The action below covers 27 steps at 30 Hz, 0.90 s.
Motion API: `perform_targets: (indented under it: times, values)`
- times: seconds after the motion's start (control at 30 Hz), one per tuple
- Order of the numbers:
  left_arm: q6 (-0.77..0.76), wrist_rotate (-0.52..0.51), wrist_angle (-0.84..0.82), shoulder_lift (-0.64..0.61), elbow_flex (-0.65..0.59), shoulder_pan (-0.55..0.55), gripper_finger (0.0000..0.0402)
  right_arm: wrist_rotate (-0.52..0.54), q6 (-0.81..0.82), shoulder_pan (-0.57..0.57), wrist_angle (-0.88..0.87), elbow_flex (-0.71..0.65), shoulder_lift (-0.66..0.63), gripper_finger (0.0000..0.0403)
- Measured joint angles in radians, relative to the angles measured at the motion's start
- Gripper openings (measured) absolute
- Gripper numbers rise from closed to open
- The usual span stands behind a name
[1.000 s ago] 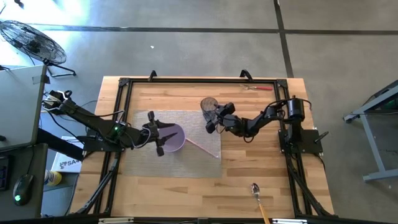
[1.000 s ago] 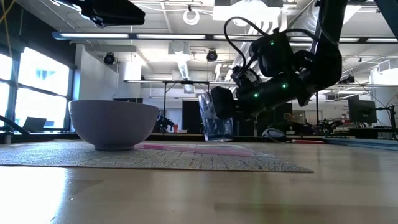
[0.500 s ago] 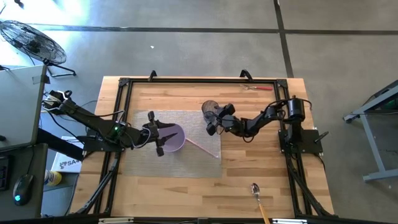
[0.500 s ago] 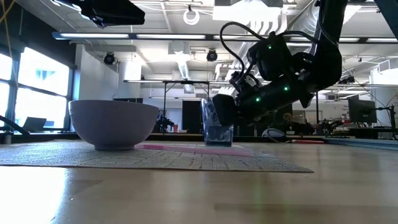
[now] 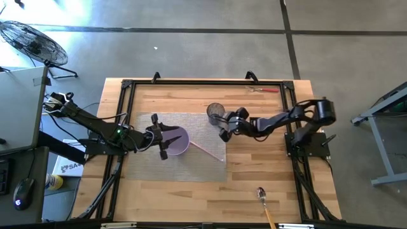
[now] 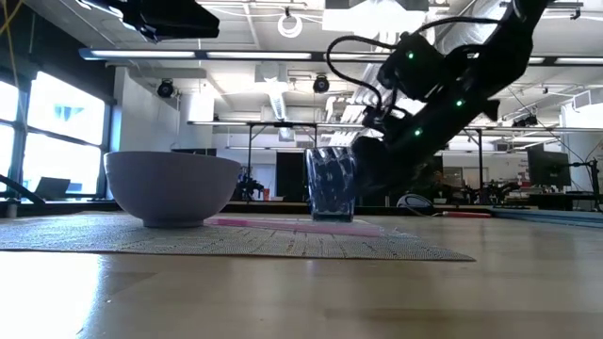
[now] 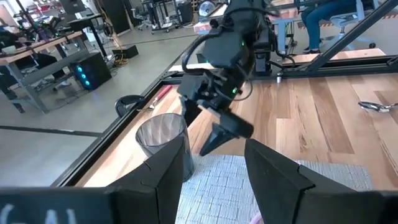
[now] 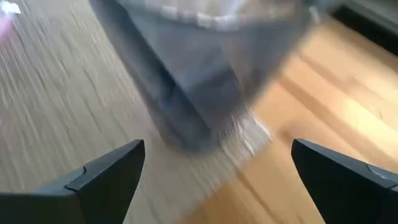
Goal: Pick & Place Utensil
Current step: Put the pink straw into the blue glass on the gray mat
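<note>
A clear glass cup (image 5: 215, 113) stands upright on the far right corner of a grey woven mat (image 5: 143, 168). A purple bowl (image 5: 179, 141) sits on the mat, and a pink utensil (image 5: 205, 151) lies flat beside it. A metal spoon (image 5: 261, 193) lies on the wood near the front edge. My right gripper (image 5: 224, 130) is open just right of the cup; the right wrist view shows the cup (image 8: 199, 74) ahead of the spread fingers, untouched. My left gripper (image 5: 160, 141) hovers open over the bowl's left rim, high above it in the low view (image 6: 170, 19).
A red-handled tool (image 5: 264, 89) lies by the table's far edge. A black frame (image 5: 127, 86) runs around the wooden top. Bare wood lies right of the mat and along the front, where the spoon is.
My right gripper has drawn back from the cup toward the table's right edge and tipped lower. The cup, tilted and a little farther back a second ago, now stands upright on the mat's corner. My left gripper has kept still.
</note>
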Motion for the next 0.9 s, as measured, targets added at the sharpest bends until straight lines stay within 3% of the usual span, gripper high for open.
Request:
perform_targets:
  times: [0.23,0.43,0.67,0.9]
  values:
    - [0.000,0.000,-0.009,0.000,0.000,0.000,0.0166,-0.004,0.171,0.105,-0.483,0.119,-0.158,0.0392]
    - [0.000,0.000,-0.019,0.000,0.000,0.000,0.0166,-0.038,0.322,0.258,-0.822,0.297,-0.174,0.0377]
    - [0.000,0.000,-0.019,0.000,0.000,0.000,0.0166,0.059,0.235,0.415,-0.602,0.338,-0.066,0.0354]
    - [0.000,-0.001,-0.019,0.000,0.000,0.000,0.0166,0.076,0.095,0.404,-0.218,0.337,0.155,0.0314]
